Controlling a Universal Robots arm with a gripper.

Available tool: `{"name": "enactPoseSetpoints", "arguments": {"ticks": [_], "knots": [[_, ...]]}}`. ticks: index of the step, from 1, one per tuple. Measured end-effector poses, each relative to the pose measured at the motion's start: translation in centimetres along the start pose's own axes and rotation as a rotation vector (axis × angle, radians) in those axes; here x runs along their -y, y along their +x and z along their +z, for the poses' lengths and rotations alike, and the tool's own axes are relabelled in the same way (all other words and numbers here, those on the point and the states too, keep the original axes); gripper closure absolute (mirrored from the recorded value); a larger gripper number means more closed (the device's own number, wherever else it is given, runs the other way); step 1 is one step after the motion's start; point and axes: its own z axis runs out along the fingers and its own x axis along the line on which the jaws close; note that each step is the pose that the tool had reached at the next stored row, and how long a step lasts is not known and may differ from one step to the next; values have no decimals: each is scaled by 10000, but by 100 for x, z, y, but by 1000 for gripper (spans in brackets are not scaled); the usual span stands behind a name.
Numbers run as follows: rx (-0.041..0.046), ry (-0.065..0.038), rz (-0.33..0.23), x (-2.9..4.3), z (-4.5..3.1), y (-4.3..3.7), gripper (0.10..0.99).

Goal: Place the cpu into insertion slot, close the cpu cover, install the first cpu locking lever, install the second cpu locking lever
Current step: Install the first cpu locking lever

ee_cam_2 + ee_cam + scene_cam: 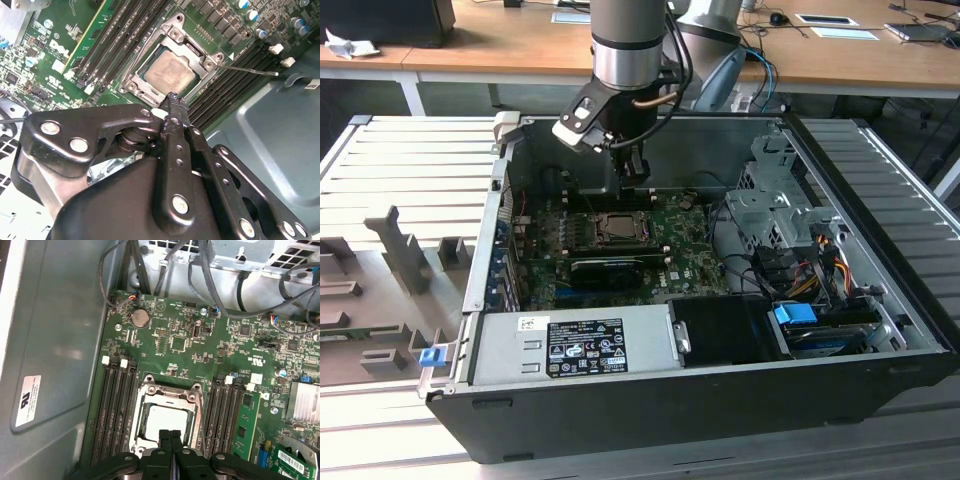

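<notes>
The cpu (169, 73) lies flat in the socket on the green motherboard, silver-grey top up; it is also the pale square cpu (167, 422) in the first wrist view and the cpu (617, 226) in the exterior view. The grey cpu cover (196, 46) lies down around it, framing it through its window. A thin metal locking lever (250, 70) sticks out from the socket's corner over the memory slots. My gripper (170, 437) hangs just above the socket's edge, shut, with its two black fingers pressed together and nothing between them. In the exterior view the gripper (633, 172) sits above the socket's far side.
The grey case wall (55, 365) stands close beside the memory slots. A long black card (607, 268) lies in front of the socket, the power supply (575, 345) nearer still. A drive cage (770, 200) and loose cables (800, 270) fill the exterior view's right.
</notes>
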Motion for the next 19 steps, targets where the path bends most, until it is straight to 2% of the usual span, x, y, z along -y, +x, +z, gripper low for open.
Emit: {"name": "enactPoseSetpoints", "arguments": {"ticks": [19], "knots": [[-32,8,-720,0,0,0,980]]}}
